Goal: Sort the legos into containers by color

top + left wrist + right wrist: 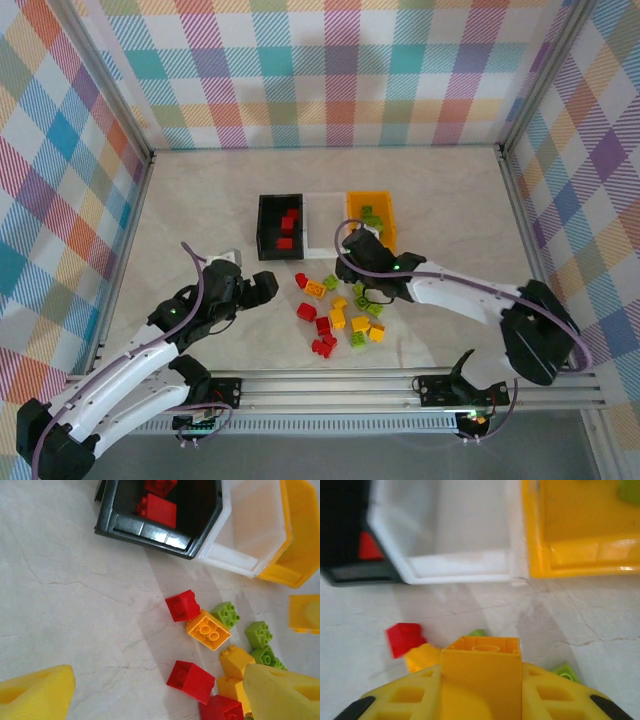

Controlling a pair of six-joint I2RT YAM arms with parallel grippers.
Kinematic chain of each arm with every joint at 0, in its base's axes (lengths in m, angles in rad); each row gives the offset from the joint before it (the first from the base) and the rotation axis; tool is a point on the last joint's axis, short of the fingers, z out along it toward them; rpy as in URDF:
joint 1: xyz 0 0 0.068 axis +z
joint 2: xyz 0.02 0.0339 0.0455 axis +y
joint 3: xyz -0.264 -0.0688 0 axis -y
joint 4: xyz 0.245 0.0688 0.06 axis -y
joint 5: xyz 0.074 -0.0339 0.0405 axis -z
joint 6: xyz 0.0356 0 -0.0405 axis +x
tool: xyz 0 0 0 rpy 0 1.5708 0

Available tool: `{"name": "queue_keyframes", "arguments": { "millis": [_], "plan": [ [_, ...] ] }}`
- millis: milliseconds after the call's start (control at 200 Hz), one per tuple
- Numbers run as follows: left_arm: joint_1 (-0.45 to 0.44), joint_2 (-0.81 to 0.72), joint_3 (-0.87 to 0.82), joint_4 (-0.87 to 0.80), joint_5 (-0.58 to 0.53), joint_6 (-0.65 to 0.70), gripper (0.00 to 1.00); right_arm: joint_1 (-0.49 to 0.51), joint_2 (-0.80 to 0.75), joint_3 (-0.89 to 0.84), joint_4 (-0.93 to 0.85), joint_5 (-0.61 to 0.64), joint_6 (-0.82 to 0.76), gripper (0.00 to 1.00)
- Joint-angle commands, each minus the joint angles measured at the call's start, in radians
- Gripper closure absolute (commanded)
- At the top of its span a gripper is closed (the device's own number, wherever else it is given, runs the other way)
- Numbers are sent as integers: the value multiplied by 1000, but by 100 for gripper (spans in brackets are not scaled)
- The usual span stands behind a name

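1. Pale, marble-veined desk, fenced by plaid panels at 9, 12 and 3 o'clock.
2. Reaching from 7 o'clock toward the middle of the desk, left arm; reaching from 4 o'clock toward the bins, right arm.
3. Three containers in a touching row just to 12 o'clock of the desk's middle: black bin at the 9 o'clock end, white bin in between, orange-yellow bin at the 3 o'clock end.
4. Spread wide and gripping nothing, left claw, well above bare desk at 9 o'clock of the loose pile.
5. Clamped tight on a yellow-orange brick, right claw, at the 6 o'clock rim of the orange-yellow bin, close to the white bin; brick pinched between the two yellow fingers and lifted off the desk in the right wrist view.
6. Scattered on the desk at 6 o'clock of the white and orange-yellow bins, between the two claws, loose legos in red, yellow-orange and lime green.
7. Inside the black bin, red bricks; inside the orange-yellow bin, lime green bricks.
8. At the pile's edge nearest the bins, in the left wrist view: a red brick touching a yellow-orange studded brick, with a lime green brick just beside that one.
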Motion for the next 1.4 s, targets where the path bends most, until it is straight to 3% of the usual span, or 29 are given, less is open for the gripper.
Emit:
{"name": "queue_keyframes", "arguments": {
  "millis": [0, 205, 455, 515, 650, 875, 1135, 1395],
  "plan": [
    [-10, -41, -35, -2, 20, -9, 13, 1, -20, 60, -38, -22, -73, 78],
    [-14, -48, -48, -17, 53, -9, 13, -70, 179, 309, -72, -10, -135, 78],
    [-28, -52, -47, -46, 61, 2, 13, -161, 440, 551, -106, -44, -105, 73],
    [-30, -44, -50, -39, 68, 2, 14, -169, 483, 598, -106, -61, -106, 66],
    [-51, -10, -42, -14, 80, 14, 14, -171, 517, 664, -100, -113, -135, 35],
    [-174, 136, 22, 29, 34, 58, 13, -166, 336, 491, -40, -136, -151, 28],
    [-364, 454, 154, 87, -43, 141, 15, -153, 82, 177, 30, -142, -114, 26],
    [-377, 686, 235, 69, -162, 169, 18, -153, -48, 25, 40, -124, -82, 26]
  ]
}}
